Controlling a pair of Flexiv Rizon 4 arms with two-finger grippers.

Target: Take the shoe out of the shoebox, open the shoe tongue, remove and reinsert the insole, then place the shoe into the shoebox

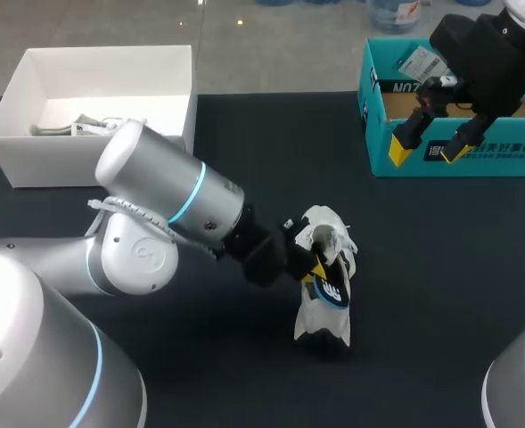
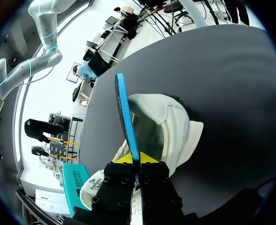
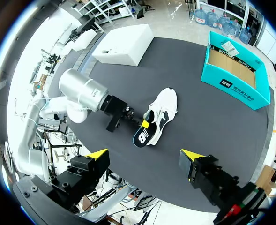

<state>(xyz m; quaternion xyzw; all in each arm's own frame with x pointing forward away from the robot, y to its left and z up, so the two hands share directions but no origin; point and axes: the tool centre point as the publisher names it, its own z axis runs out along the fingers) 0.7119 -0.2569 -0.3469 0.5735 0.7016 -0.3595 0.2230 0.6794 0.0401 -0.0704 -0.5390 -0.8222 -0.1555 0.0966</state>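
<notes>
Shoe [image 1: 320, 223], white, stands near the middle of the dark surface [image 1: 422, 312], slightly toward five o'clock of centre. The left arm [image 1: 173, 192] comes in from nine o'clock and its left jaws meet the shoe's opening, where the dark, blue-edged insole [image 1: 333, 292] sticks out. A white box [image 1: 48, 160] sits at ten o'clock. The teal shoebox [image 1: 512, 152] sits at two o'clock, and the right arm [image 1: 485, 53] hangs over it, its right jaws spread wide with nothing in them.

In the left wrist view the left jaws are clenched on the insole [image 2: 126, 117]. Its blue edge runs straight out from between the yellow fingertips [image 2: 149, 158], at their twelve o'clock. The shoe [image 2: 177, 126] lies just beside the insole, at about one o'clock of the jaws, with its opening facing the insole, on the surface [image 2: 231, 84].

In the right wrist view the right jaws are released, and the two yellow fingertips [image 3: 96, 153] stand far apart. Ahead of them the shoe [image 3: 166, 105] lies mid-surface [image 3: 212, 131]. The insole [image 3: 141, 137] is at the shoe's heel end, touching the tip of the left arm [image 3: 84, 91]. The teal shoebox [image 3: 231, 86] and the white box [image 3: 123, 44] sit beyond, well apart.
</notes>
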